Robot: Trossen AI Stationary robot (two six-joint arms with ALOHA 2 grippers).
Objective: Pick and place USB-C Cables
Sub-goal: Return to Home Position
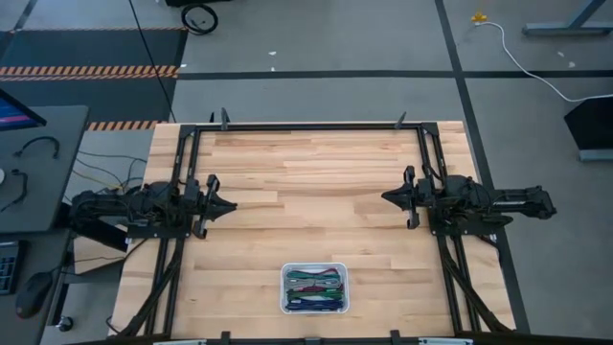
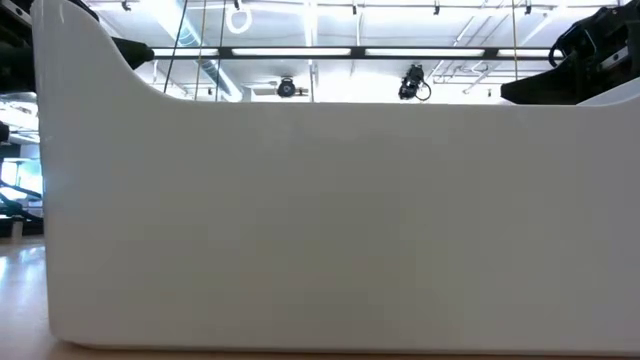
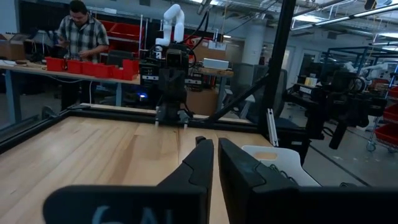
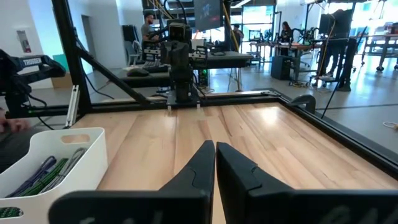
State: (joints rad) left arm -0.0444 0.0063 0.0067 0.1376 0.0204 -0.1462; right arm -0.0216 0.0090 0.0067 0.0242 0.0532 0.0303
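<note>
The USB-C cables [image 1: 315, 287] lie bundled in teal, green, purple and maroon inside a white bin [image 1: 287, 271] near the table's near edge; the right wrist view shows some of the cables [image 4: 46, 172] in the bin [image 4: 74, 144]. My left gripper [image 1: 232, 204] hovers shut at the table's left side, pointing right. My right gripper [image 1: 385, 197] hovers shut at the right side, pointing left. Both are far from the bin. In the low view the bin's white wall [image 2: 320, 220] fills the picture.
A black frame [image 1: 306, 126] runs along the table's far edge and sides. Bare wood [image 1: 306, 192] lies between the two grippers. A person [image 3: 79, 31] stands at a bench beyond the table. A desk with a monitor [image 1: 19, 115] sits left of the table.
</note>
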